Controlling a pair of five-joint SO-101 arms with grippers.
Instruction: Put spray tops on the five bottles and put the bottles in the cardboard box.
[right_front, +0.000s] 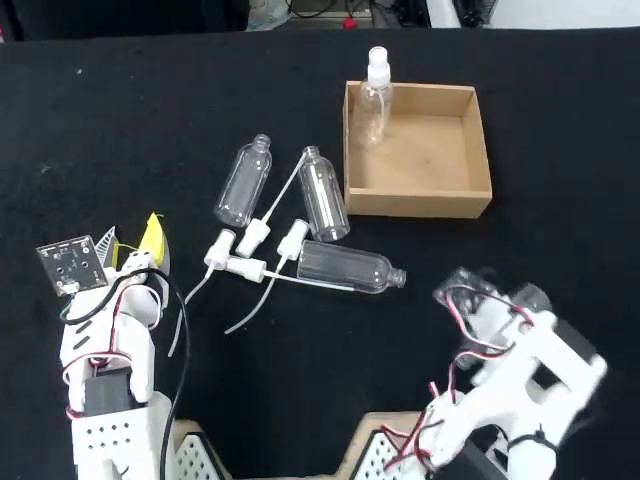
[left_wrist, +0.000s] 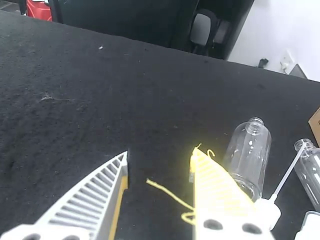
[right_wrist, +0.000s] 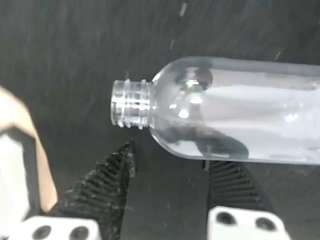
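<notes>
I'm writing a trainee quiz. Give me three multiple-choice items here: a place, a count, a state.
1. Where is the capped bottle? A) in the cardboard box B) in a gripper C) among loose tops
2. How many uncapped bottles lie on the table? A) two B) four C) five
3. The right gripper is: A) shut on a bottle B) shut on a top C) open
Answers: A, it stands in the box's corner; B, four lie outside the box; C, its fingers stand apart.
</notes>
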